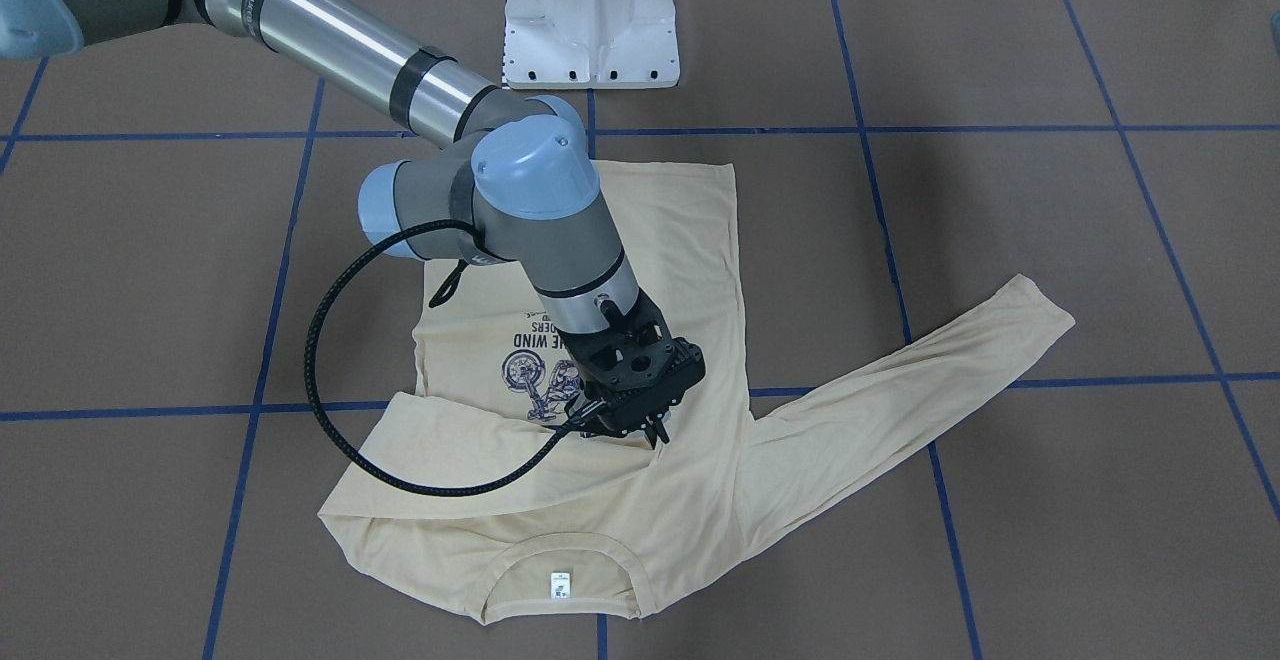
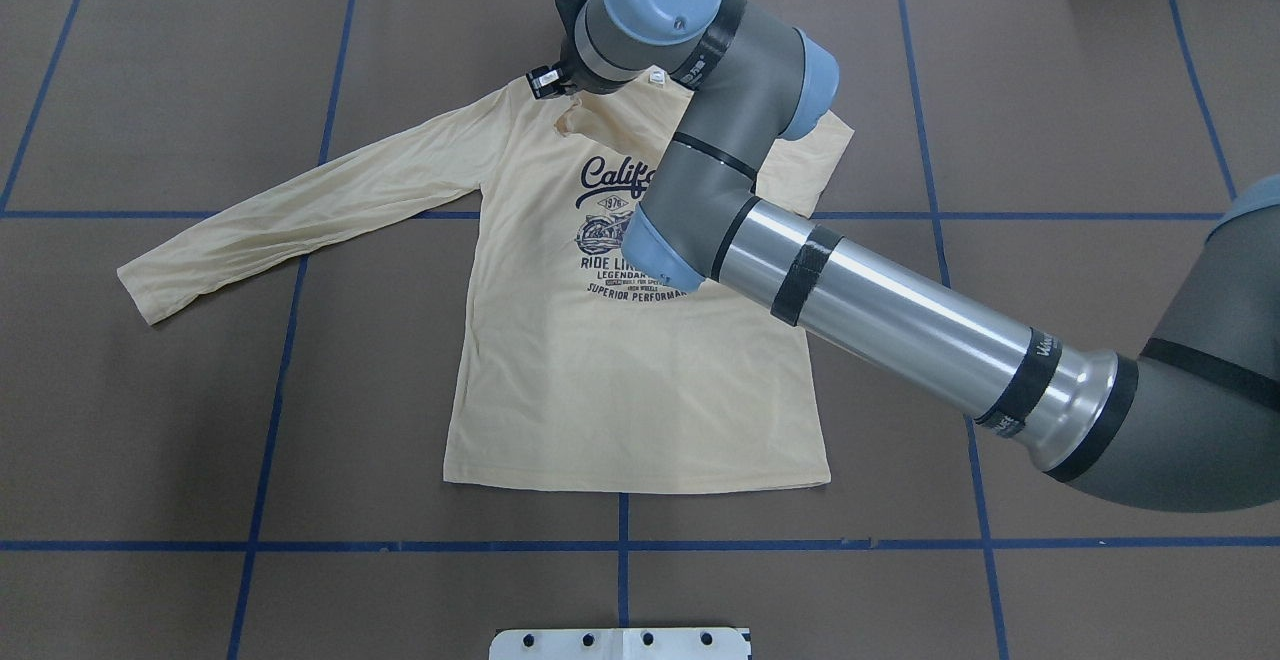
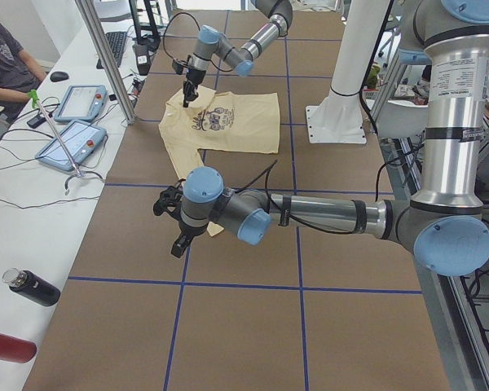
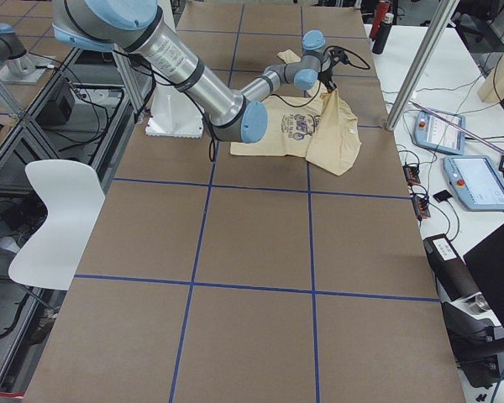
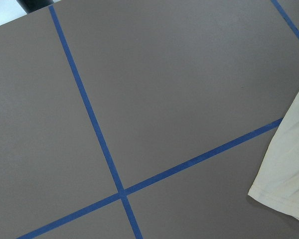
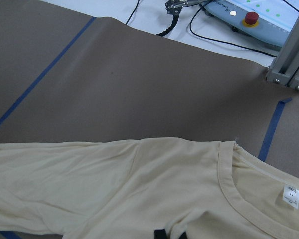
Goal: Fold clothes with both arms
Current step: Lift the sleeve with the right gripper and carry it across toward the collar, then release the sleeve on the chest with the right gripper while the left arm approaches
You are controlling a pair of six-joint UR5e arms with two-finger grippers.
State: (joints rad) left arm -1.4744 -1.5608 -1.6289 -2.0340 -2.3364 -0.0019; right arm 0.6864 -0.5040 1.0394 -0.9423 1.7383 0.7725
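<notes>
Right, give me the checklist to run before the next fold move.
1. Right end effector shut on the T-shirt's folded-over sleeve: ok.
2. Left end effector open: cannot tell.
3. Outstretched sleeve flat on the table: ok.
4. Its cuff in the left wrist view: ok, at the edge.
5. Hem flat: ok.

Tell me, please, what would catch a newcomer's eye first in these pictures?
The pale yellow T-shirt lies print-up in the middle of the brown table, one sleeve stretched out toward the robot's left. The right arm reaches across it, with the right gripper well above the table, holding up the end of the other sleeve.
</notes>
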